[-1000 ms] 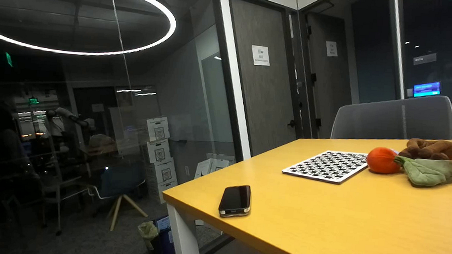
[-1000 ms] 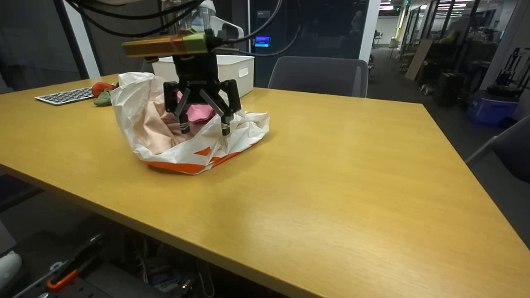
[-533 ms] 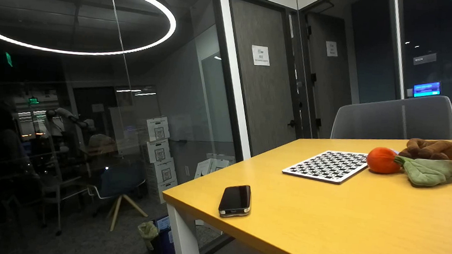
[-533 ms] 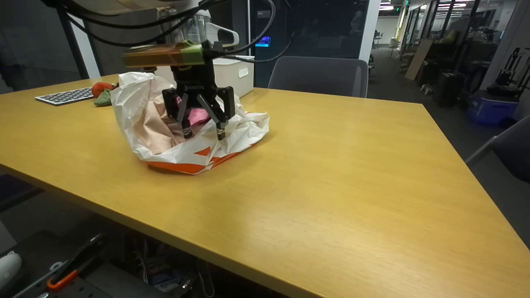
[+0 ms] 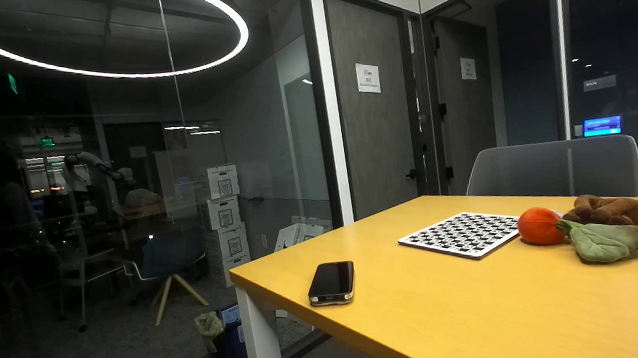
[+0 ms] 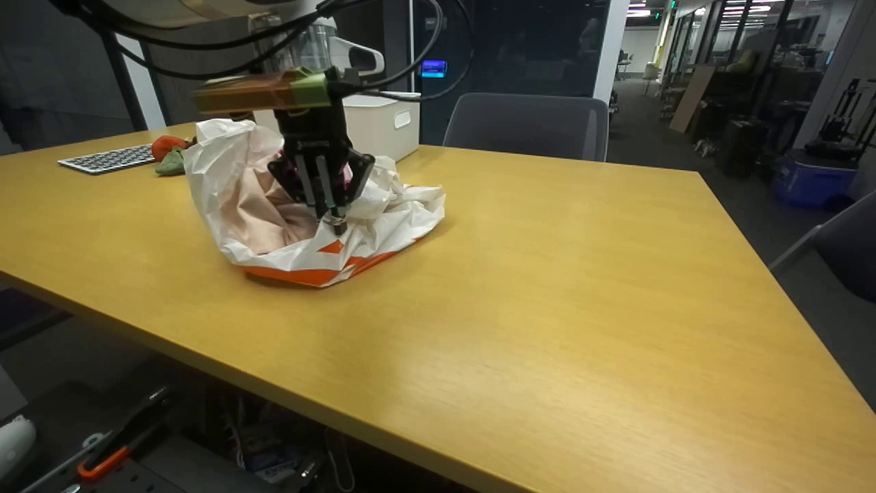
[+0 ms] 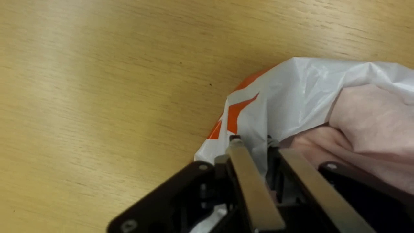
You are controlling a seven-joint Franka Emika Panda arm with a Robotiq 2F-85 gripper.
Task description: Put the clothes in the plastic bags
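1. Tons of room to the right in an exterior view: the counter runs wide open from the plastic bag over to the right-hand edge.
2. Up front there's a decent strip of counter between the bag and the front edge.
3. Behind is tighter, with a white box standing near the bag.
4. Left of the bag there's a patterned board and a round orange toy, in one exterior view. A phone sits close to an edge.
5. The bag itself is white, crinkly, orange print down low, slumped with its mouth open and one side standing taller.
6. The cloth is pale pink, bunched in soft folds inside the bag.
7. Jaws are close together, pinching the bag's front rim, with plastic between them in the wrist view.
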